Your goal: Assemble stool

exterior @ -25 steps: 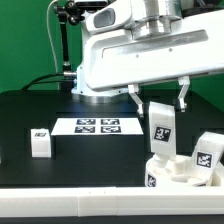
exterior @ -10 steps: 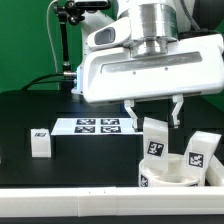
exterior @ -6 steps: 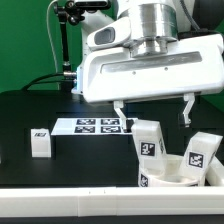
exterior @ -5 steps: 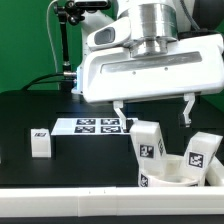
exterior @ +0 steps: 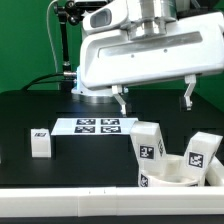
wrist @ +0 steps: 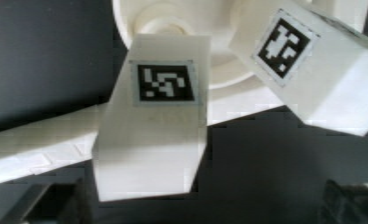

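The round white seat (exterior: 168,177) lies at the exterior view's lower right. Two white tagged legs stand in it: one (exterior: 148,146) tilted slightly, the other (exterior: 203,151) further to the exterior view's right. My gripper (exterior: 154,98) is open and empty, hanging above the tilted leg and clear of it. The third leg (exterior: 40,141) lies alone on the black table at the exterior view's left. In the wrist view, the tilted leg (wrist: 160,115) fills the middle, with the other leg (wrist: 314,60) and the seat (wrist: 177,22) beyond it.
The marker board (exterior: 97,126) lies flat on the table behind the seat. A long white bar (exterior: 70,205) runs along the front edge. The arm's base and cables stand at the back.
My gripper was shut on the leg over the seat. It opened, let the leg go, and rose. The leg now stands in the seat, slightly tilted.
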Controlling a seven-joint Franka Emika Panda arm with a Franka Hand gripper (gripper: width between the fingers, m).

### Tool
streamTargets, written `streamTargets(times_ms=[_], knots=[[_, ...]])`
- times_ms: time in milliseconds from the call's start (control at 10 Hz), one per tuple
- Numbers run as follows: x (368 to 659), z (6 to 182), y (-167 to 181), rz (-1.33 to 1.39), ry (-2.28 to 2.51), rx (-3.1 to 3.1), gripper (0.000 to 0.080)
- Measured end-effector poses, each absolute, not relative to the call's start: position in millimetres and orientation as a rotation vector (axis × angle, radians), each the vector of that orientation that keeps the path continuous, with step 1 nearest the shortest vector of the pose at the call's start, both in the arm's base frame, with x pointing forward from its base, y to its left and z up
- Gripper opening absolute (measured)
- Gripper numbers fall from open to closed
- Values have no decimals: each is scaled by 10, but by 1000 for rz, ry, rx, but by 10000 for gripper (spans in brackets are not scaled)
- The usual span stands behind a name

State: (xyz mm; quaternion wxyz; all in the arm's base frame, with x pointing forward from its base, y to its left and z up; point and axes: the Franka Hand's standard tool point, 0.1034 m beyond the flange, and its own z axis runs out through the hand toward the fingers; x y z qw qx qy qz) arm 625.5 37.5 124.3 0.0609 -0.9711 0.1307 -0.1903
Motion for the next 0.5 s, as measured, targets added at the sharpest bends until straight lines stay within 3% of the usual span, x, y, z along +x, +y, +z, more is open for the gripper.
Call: streamTargets(times_ms=[500], knots=[[6304,1290,314,-570,395,-2937,649]])
